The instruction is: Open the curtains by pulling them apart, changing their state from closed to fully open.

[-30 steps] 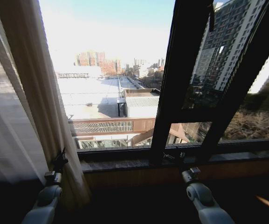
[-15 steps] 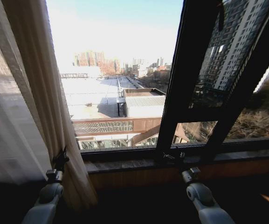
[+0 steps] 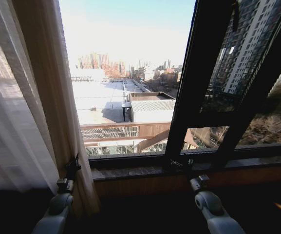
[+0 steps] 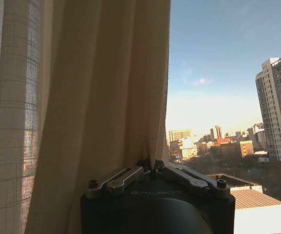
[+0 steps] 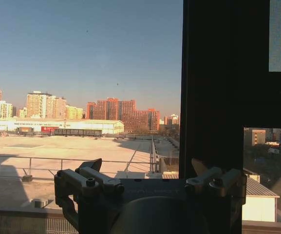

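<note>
- Curtains (image 3: pixel 28 97): cut off at the head view's left edge; sheer, cream, vertically pleated.
- Left gripper (image 4: pixel 150 168): fingers pinched on the curtains' inner edge.
- Right gripper (image 5: pixel 150 175): fingers spread, empty, facing the window frame (image 3: pixel 198 83).

Two claws: left claw (image 3: pixel 74 164), right claw (image 3: pixel 187 165); one curtain (image 3: pixel 28 107).

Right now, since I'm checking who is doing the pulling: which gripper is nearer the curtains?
Left. The left gripper is shut on the curtains at their edge; the right gripper is open, off by the window frame, clear of the fabric.
</note>
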### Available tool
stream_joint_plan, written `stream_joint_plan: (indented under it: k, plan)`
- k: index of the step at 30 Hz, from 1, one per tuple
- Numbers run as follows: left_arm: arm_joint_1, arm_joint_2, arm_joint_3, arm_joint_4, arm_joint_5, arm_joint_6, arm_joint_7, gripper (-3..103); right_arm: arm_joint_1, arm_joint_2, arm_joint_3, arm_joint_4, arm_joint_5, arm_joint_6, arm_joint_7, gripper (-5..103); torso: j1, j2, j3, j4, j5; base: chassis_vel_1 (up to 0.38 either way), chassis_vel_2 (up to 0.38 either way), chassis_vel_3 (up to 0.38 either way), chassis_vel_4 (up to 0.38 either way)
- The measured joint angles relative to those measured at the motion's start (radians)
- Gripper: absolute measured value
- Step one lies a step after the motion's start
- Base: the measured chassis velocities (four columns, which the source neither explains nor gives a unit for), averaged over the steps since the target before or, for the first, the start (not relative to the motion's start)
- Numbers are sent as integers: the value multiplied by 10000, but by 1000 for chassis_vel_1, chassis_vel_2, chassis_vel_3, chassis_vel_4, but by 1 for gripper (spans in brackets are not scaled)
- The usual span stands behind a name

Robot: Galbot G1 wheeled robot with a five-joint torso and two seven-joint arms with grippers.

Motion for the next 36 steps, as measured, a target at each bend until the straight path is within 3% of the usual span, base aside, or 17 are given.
stream_joint_plan:
  k: [8, 12, 17, 22, 36]
  plan:
    - [-542, -37, 819, -178, -113, 182, 123, 0, 0, 1, 0, 0, 0, 0, 0, 100, 0, 0, 1, -4, 8, 0, 0, 0, 0]
    - [-1477, 78, 913, 927, -323, 469, -338, 0, 0, 0, 0, 0, 0, 0, 0, 100, 0, 0, 0, -9, 6, 0, 0, 0, 0]
    - [-1712, 314, 618, 1725, -588, 507, -499, 0, 0, 1, 0, 0, 0, 0, 0, 100, 1, 0, 0, 1, 7, 0, 0, 0, 0]
    - [-1877, 591, 298, 2565, -678, 449, -713, 0, 0, 1, 0, 0, 0, 0, 0, 100, -1, 2, -3, -6, 11, 0, 0, 0, 0]
    - [-3111, 1842, -194, 4978, -966, 739, -2339, 0, 0, 1, 0, 0, 0, 0, 0, 100, 0, 0, 1, -2, 0, 0, 0, 0, 0]
